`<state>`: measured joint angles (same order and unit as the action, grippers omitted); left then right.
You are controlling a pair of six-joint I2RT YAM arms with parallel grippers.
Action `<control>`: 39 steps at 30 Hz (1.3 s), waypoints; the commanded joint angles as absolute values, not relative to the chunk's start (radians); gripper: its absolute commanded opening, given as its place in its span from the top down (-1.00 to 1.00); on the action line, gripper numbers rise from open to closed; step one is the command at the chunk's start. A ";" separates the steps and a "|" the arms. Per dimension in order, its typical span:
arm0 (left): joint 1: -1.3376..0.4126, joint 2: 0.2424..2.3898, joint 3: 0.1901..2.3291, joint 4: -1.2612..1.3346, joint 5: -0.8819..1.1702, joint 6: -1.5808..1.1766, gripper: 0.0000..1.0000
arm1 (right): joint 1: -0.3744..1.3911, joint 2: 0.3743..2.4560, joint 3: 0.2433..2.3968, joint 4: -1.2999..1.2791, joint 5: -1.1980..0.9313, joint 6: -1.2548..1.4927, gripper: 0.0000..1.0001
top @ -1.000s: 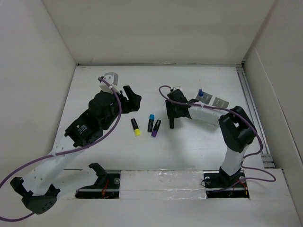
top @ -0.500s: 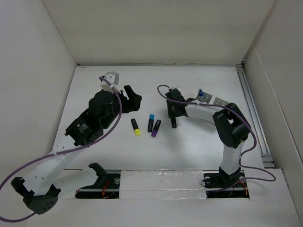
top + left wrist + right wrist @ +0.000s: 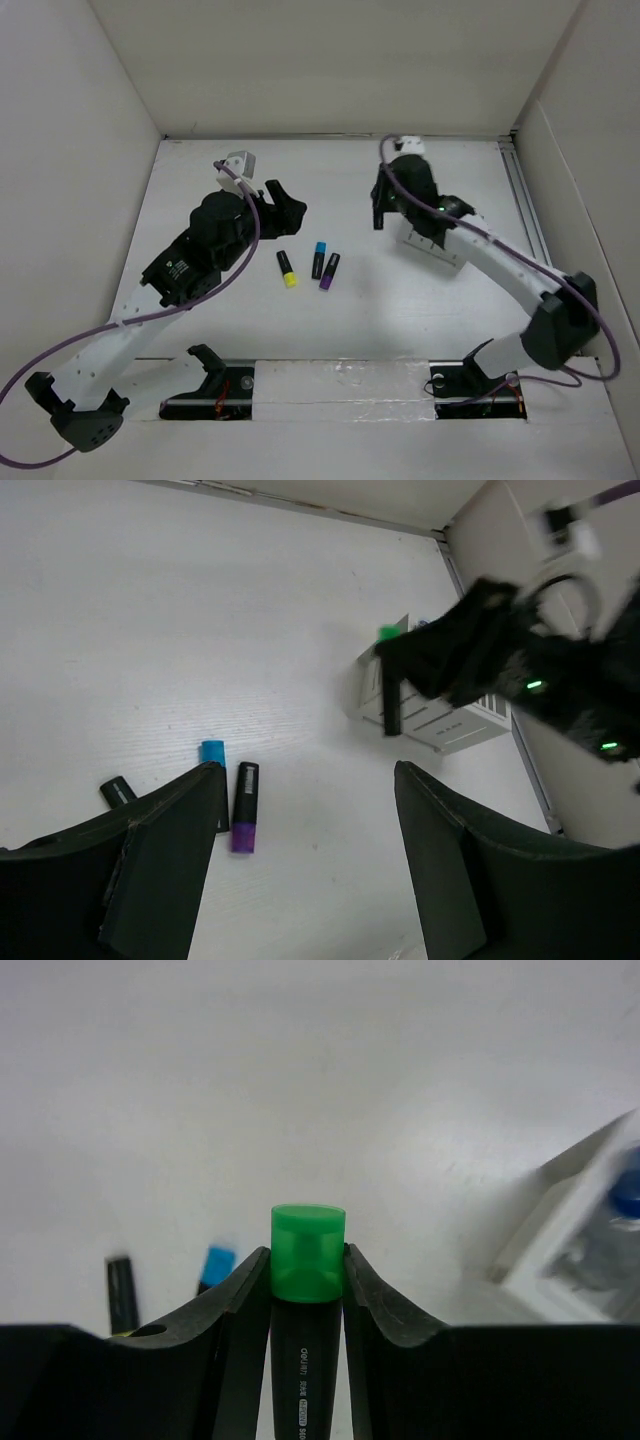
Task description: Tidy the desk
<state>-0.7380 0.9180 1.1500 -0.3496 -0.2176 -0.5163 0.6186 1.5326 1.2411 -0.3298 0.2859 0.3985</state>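
Right tool (image 3: pixel 306 1260) moved back beside white holder (image 3: pixel 445 725), clamped on green-capped marker (image 3: pixel 308 1240) | barrel print too blurred to read | left tool (image 3: pixel 305 780) wide, empty | surface (image 3: pixel 400 300) under both arms; yellow marker (image 3: pixel 288 270), blue marker (image 3: pixel 318 259), purple marker (image 3: pixel 329 271) lying mid-surface

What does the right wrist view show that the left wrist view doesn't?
Right wrist only: a close view of the right gripper clamped on both sides of the green marker. Left wrist only: the purple marker, the left gripper open and empty, and the right arm seen from outside. Both: the green marker, the blue marker, the white holder and the desk.
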 commanded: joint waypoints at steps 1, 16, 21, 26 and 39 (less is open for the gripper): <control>-0.735 0.942 1.154 -0.270 -0.167 -0.529 -0.30 | 0.494 1.352 1.263 -0.292 0.416 0.380 0.89; -0.735 1.042 1.226 -0.196 -0.124 -0.466 -0.30 | 0.066 1.273 1.083 -0.166 0.495 0.394 0.89; -0.735 1.045 1.224 -0.209 -0.135 -0.462 -0.30 | 0.066 1.284 1.022 -0.115 0.529 0.373 0.83; -0.735 1.031 1.201 -0.227 -0.143 -0.472 -0.30 | 0.066 1.321 0.988 -0.126 0.566 0.379 0.80; -0.735 0.977 1.137 -0.285 -0.155 -0.525 -0.30 | 0.106 1.241 0.982 -0.156 0.552 0.387 -0.19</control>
<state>-0.7380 0.9989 1.1397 -0.2977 -0.1432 -0.5102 0.0917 1.2995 0.9356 -0.1741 0.5495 0.3904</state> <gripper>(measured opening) 0.650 0.577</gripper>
